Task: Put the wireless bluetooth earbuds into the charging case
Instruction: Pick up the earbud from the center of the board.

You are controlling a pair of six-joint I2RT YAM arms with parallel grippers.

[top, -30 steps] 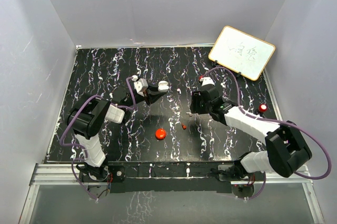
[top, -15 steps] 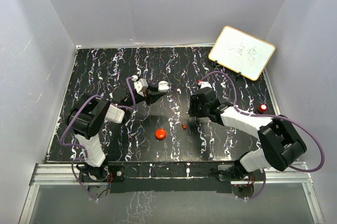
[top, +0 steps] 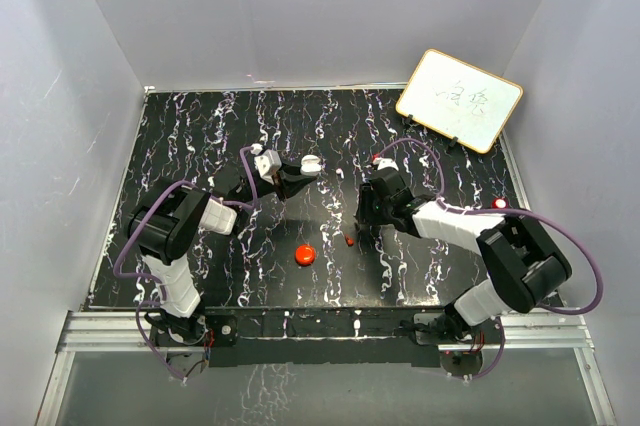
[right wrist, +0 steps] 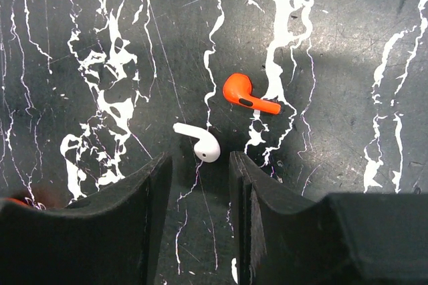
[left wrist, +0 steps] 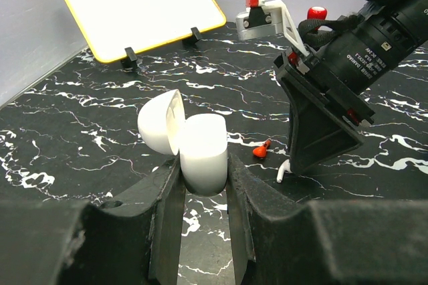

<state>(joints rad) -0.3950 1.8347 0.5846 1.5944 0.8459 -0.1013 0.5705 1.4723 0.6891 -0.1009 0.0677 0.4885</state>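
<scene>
My left gripper (left wrist: 202, 172) is shut on the white charging case (left wrist: 202, 151), whose lid (left wrist: 160, 122) stands open; in the top view the case (top: 311, 162) is held left of centre. A whitish earbud (right wrist: 199, 142) lies on the table just at the tips of my right gripper (right wrist: 198, 164), which is open, with neither finger touching it. A red earbud (right wrist: 246, 95) lies a little beyond, to the right. The left wrist view shows the right gripper (left wrist: 295, 166) pointing down beside the whitish earbud (left wrist: 284, 172) and the red earbud (left wrist: 261, 152).
A red round puck (top: 305, 254) sits on the black marbled table (top: 200, 136) near the front middle. A small red object (top: 499, 204) lies at the right edge. A yellow-framed whiteboard (top: 460, 99) leans at the back right. White walls enclose the table.
My right gripper has come down, closer to the earbuds, and its jaws have narrowed a little. The left gripper and the case have not moved.
</scene>
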